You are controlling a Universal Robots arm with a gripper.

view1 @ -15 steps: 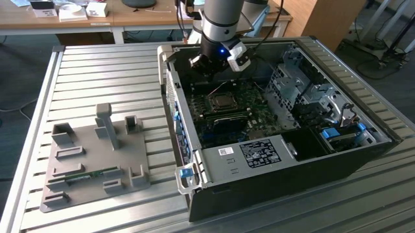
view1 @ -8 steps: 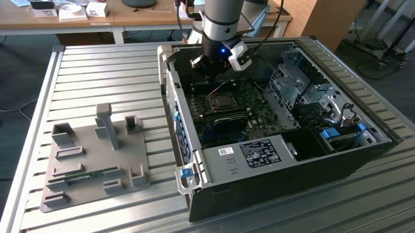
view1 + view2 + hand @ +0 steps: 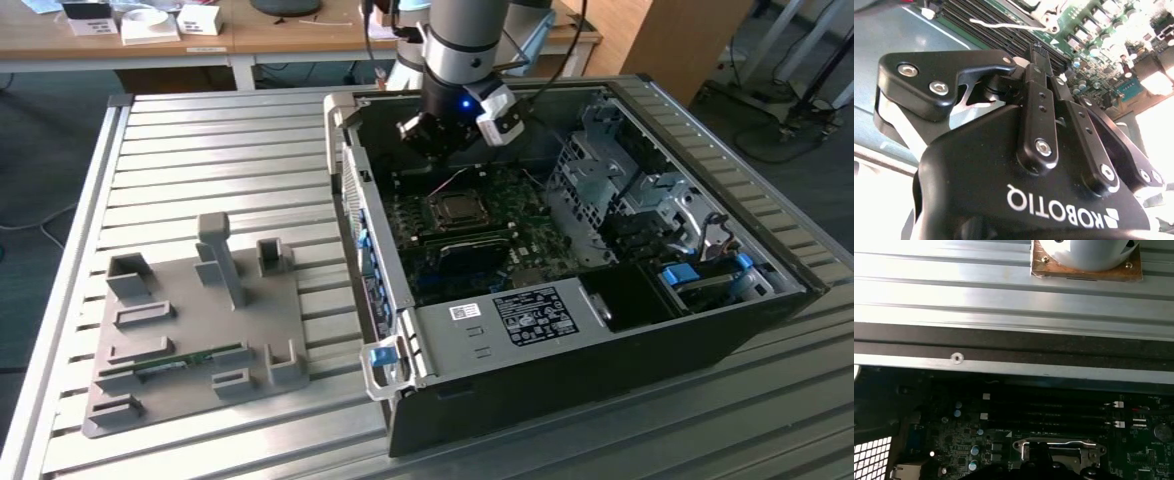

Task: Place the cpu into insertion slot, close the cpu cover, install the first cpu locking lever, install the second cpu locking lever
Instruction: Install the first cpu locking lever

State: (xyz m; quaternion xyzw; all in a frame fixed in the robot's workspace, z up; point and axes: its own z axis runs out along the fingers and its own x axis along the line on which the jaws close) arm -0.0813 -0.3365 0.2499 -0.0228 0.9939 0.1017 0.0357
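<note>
My black pincer (image 3: 1035, 52), seemingly closed on nothing, hovers just above the small square silvery metal cpu cover (image 3: 1074, 444); the dull grey square cpu (image 3: 461, 208) appears seated beneath. Pressing off-centre could skew that cover and scrape the green motherboard (image 3: 527, 245).

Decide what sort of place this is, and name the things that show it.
Probably a robotics lab or workshop: a robot arm reaches into an opened computer case lying on a slatted metal table, with office desks behind.
</note>
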